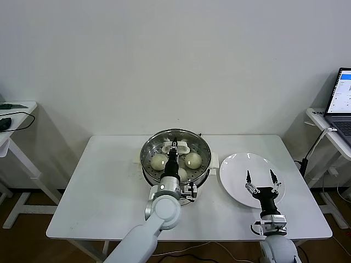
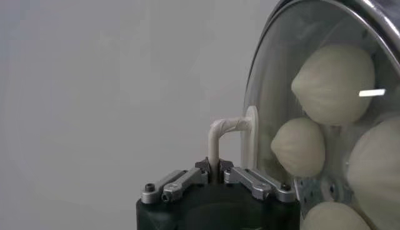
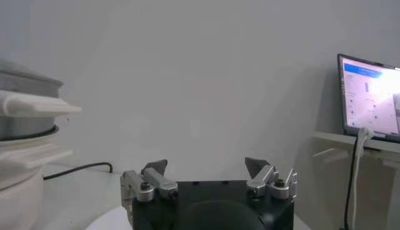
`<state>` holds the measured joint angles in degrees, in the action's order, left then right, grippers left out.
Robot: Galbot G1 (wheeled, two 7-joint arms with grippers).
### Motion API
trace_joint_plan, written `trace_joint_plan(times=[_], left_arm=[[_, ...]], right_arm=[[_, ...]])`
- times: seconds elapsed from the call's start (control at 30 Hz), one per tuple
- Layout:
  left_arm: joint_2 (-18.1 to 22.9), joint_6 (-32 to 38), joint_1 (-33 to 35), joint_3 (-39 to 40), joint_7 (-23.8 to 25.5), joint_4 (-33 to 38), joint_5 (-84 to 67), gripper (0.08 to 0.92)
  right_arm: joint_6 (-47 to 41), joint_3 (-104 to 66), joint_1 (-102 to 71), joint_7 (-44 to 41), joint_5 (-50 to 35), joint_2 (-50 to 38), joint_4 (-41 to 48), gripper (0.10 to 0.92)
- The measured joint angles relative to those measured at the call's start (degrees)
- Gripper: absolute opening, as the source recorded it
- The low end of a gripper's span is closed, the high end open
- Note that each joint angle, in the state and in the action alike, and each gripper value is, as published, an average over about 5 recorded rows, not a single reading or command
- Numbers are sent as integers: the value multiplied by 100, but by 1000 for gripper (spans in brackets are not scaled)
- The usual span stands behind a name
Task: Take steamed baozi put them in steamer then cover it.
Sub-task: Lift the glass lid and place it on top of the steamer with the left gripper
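Observation:
The steamer [image 1: 147, 164] stands mid-table with the cover [image 1: 193, 141] lying on it. Several steamed baozi [image 1: 158, 161] show through the glass. My left gripper [image 1: 174, 150] reaches over the pot and is shut on the cover's cream-white handle [image 1: 181, 146]. In the left wrist view the jaws [image 2: 214, 170] pinch the handle [image 2: 219, 132], with the glass cover [image 2: 269, 94] and baozi [image 2: 331, 82] behind it. My right gripper [image 1: 260, 178] is open and empty above the white plate [image 1: 237, 170]; it also shows in the right wrist view [image 3: 206, 166].
The white table [image 1: 98, 186] holds the steamer and the plate. The steamer's side handle [image 3: 37, 105] and white base [image 3: 19, 164] show in the right wrist view. A laptop [image 1: 343, 101] sits on a side table at the right, and another side table [image 1: 13, 109] stands at the left.

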<state>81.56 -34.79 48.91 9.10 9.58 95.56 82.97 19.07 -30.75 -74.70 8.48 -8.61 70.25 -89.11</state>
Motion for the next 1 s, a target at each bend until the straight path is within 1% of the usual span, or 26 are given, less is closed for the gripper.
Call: trace_joint_plan(times=[1.0], left_arm=[[9, 95, 48, -29, 26, 63, -2, 191]], right_arm=[[45, 15, 13, -12, 41, 24, 32, 823]])
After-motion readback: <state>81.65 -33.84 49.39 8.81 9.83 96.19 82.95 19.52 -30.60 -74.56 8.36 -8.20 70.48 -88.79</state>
